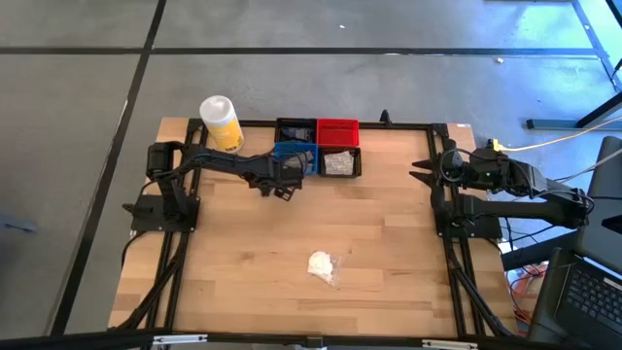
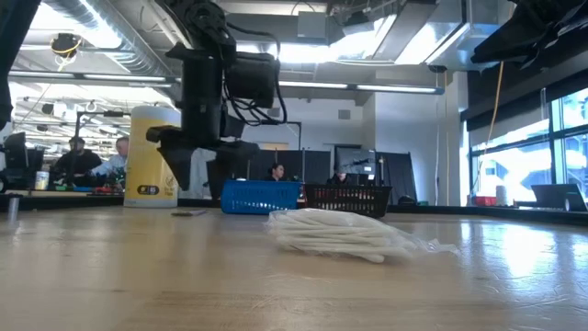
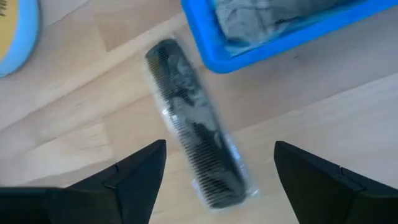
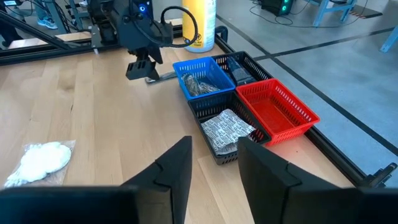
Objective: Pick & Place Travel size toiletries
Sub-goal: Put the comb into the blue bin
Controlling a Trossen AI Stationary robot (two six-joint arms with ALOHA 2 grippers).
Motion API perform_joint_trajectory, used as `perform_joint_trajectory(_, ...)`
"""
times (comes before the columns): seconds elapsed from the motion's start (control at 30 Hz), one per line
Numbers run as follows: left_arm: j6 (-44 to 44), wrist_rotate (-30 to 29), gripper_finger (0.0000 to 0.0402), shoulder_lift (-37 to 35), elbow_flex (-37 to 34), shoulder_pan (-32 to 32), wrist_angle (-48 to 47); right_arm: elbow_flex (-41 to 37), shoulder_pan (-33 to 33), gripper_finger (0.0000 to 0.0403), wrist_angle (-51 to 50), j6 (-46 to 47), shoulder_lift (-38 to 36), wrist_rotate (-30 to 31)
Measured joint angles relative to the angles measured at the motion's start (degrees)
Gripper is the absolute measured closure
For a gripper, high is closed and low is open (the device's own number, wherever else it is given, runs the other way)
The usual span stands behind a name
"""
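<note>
Left gripper [image 3: 214,163], fingers spread, is hovering over a wrapped black plastic comb [image 3: 194,127] beside the blue mesh bin [image 3: 273,37]. Right gripper [image 4: 214,155], fingers apart, is waiting aside. The white wad in clear wrap [image 1: 322,264] is lying unsorted on the tabletop [image 1: 389,243].

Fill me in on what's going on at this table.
The left gripper hangs open above a black comb in clear wrap lying on the wood beside the blue bin, apparently about to pick it up. A white wad in clear wrap lies alone nearer the table's front. The blue bin and a black bin already hold packets; the red bin looks empty. The right gripper waits, open, at the table's right side.
</note>
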Motion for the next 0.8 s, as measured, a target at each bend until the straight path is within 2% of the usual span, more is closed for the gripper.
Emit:
perform_joint_trajectory(0.37, -4.9, 4.1, 0.0107, -0.2, -9.4, 1.1, 10.8, 0.0, 0.0, 0.0256, 0.0, 0.0, 0.0, 0.0)
perform_joint_trajectory(0.6, -6.4, 5.5, 0.0112, -0.2, -9.9, 1.2, 11.7, 0.0, 0.0, 0.0243, 0.0, 0.0, 0.0, 0.0)
perform_joint_trajectory(0.8, -7.8, 6.2, 0.0141, -0.1, -9.9, 1.9, 11.9, 0.0, 0.0, 0.0233, 0.0, 0.0, 0.0, 0.0)
